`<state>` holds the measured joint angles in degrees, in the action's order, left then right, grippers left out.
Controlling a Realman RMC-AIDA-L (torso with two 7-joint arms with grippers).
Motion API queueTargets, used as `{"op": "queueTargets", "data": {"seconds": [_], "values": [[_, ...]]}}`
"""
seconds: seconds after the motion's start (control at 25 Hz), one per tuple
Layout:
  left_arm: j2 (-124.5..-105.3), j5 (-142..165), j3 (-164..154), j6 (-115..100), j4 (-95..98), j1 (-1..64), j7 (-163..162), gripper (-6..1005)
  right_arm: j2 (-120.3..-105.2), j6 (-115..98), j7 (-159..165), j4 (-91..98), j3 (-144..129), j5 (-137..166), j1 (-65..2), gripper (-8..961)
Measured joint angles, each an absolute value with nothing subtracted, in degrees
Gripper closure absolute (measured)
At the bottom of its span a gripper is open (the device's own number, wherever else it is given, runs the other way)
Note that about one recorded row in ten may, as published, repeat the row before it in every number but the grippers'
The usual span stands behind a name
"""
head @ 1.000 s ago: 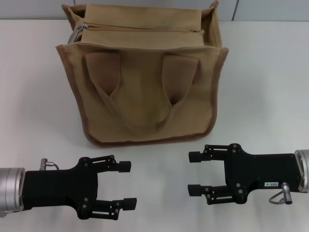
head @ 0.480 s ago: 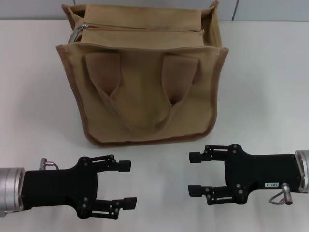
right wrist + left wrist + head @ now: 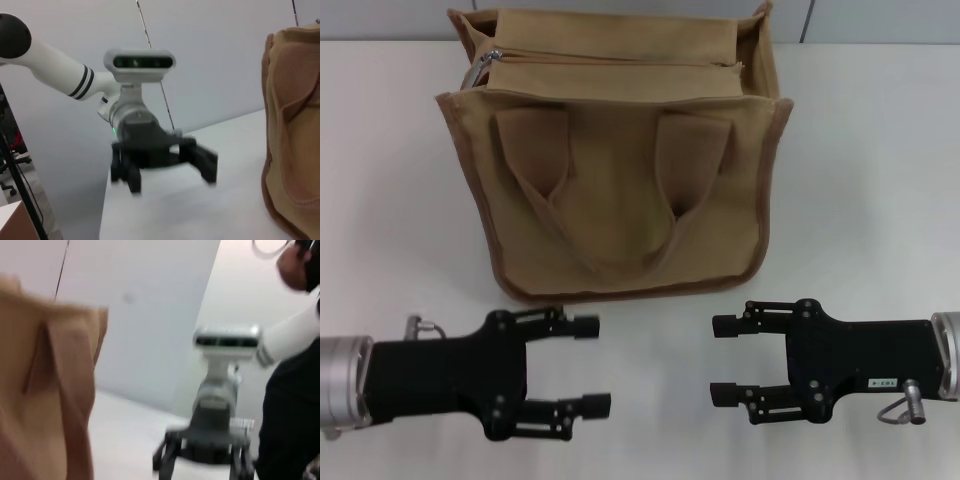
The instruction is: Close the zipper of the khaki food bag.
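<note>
The khaki food bag (image 3: 620, 190) stands upright at the middle back of the white table, its handles (image 3: 620, 200) hanging down its front. The zipper (image 3: 620, 62) runs across the top panel, with the silver pull tab (image 3: 480, 68) at the bag's left end. My left gripper (image 3: 590, 365) is open and empty in front of the bag's lower left corner. My right gripper (image 3: 722, 360) is open and empty in front of the bag's lower right. The bag also shows in the left wrist view (image 3: 45, 400) and the right wrist view (image 3: 295, 135). The right wrist view shows the left gripper (image 3: 165, 167) open.
The white table (image 3: 860, 180) stretches to both sides of the bag. A grey wall stands behind the table. The left wrist view shows the right arm (image 3: 220, 405) and a dark shape (image 3: 295, 400) at the side.
My left gripper has moved forward and a little right, toward the bag's lower left corner. The right gripper and the bag have not moved.
</note>
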<state>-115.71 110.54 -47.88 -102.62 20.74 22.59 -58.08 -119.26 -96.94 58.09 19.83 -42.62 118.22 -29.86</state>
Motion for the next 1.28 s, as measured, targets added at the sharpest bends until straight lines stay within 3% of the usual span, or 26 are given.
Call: {"op": "queueTargets", "data": {"seconds": [0.12, 0.24, 0.64, 1.04, 1.28], "values": [[-116.16, 110.43, -44.32, -106.4, 20.75, 23.16, -57.35, 195, -119.26, -96.74, 58.08, 19.65, -42.62, 118.22, -29.88, 208], [-118.12, 108.2, -35.11, -111.83, 20.64, 23.95, -54.62, 199, -119.26, -96.69, 57.94, 19.45, -42.63, 118.22, -29.98, 208], [-118.59, 82.83, -23.14, -109.54, 14.05, 22.38, -45.41, 212, -119.26, -96.09, 57.87, 19.42, -42.62, 118.1, -29.81, 208], [-115.66, 86.42, -24.1, -87.6, 18.62, 21.21, -44.51, 225, -119.26, -96.05, 57.84, 19.42, -42.51, 117.92, -29.53, 208], [-115.49, 91.62, -25.22, -86.93, 20.53, 21.62, -44.29, 232, -119.26, -96.05, 58.1, 19.42, -42.28, 118.03, -29.52, 209]]}}
